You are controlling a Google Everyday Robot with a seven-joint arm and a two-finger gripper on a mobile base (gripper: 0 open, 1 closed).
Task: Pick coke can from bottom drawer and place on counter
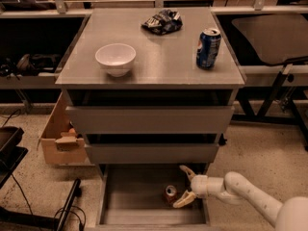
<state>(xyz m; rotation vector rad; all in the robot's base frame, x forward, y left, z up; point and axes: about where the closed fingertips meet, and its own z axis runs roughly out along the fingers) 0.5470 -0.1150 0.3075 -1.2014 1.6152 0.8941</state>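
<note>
The coke can (170, 194), upright in the bottom drawer (130, 201), is being faced closely by the spread fingers (186, 199) of the gripper (179, 186), and it is being endangered by the nearer fingertip, which could topple it.

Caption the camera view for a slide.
Open gripper beside the coke can in the bottom drawer.

Robot lab: metal-framed benches (272, 70), floor cables (61, 213), cardboard box (57, 147), end effector (183, 187) spread wide in the bottom drawer (137, 211).
</note>
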